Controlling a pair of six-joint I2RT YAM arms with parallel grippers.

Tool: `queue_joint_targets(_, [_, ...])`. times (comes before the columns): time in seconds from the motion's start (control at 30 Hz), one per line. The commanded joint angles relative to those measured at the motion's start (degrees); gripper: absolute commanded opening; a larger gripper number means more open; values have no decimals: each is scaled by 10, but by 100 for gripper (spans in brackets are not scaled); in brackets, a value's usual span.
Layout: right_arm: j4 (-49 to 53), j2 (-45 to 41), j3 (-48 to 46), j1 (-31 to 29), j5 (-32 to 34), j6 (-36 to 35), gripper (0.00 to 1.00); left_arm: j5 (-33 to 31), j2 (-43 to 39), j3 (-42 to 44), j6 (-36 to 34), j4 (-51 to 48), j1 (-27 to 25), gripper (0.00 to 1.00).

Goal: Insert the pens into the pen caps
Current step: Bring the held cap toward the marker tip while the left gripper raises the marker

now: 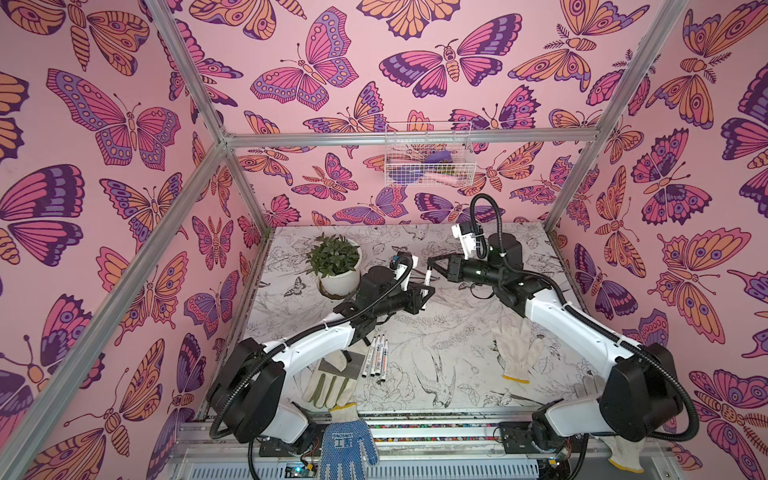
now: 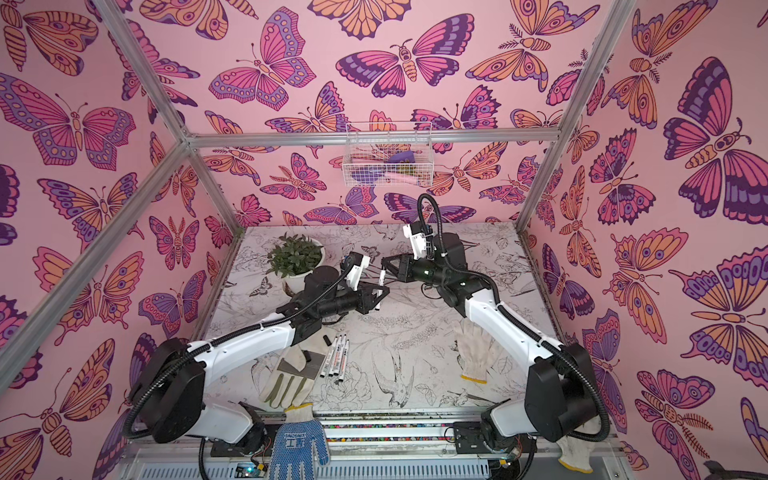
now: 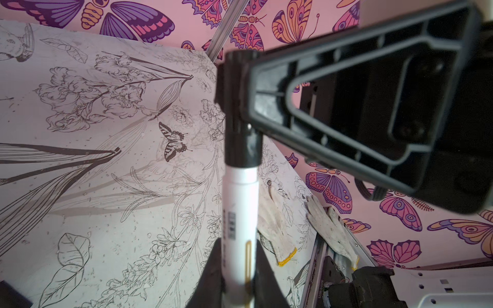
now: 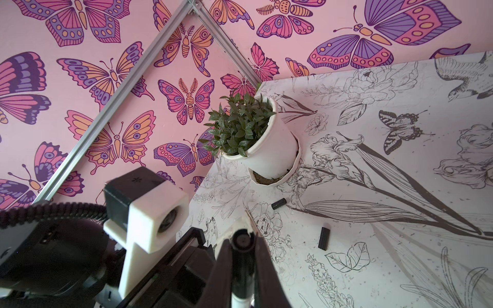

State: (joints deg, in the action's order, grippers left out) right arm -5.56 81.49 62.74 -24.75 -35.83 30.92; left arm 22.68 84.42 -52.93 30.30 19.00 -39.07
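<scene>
My left gripper (image 3: 237,249) is shut on the barrel of a white pen (image 3: 241,202), held above the table's middle in both top views. The pen's upper end sits in a black pen cap (image 3: 241,138), and my right gripper (image 4: 242,244) is shut on that cap (image 4: 241,264), meeting the left gripper (image 1: 424,293) from the right (image 1: 431,261). Three more pens (image 1: 376,358) lie side by side near the left arm. Loose caps lie on the table (image 4: 278,204) (image 4: 324,238), and one (image 2: 307,356) rests on a glove's grey patch.
A potted plant (image 1: 338,272) stands at the back left. A white glove (image 1: 515,351) lies on the right, a white-and-green glove (image 1: 328,384) at the front left, and a blue glove (image 1: 347,451) on the front rail. A wire basket (image 1: 428,156) hangs on the back wall.
</scene>
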Motion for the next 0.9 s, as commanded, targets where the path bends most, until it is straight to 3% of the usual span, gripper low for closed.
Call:
queue_joint_targets(0.0, [119,-18,4,-10,-98,-48,0,-45,6,-39,15,50,15,0])
queue_joint_targets(0.3, [200,-30,-2,-10,-149,-84,0,-68,15,-62,-7,26,15,0])
queue_joint_targets(0.67, [136,-38,-12,23,-214,9,0,-79,6,-50,-26,14,13,0])
queue_joint_targets(0.87, [145,-55,-25,29,-228,9,0,-76,-2,-38,-28,14,13,0])
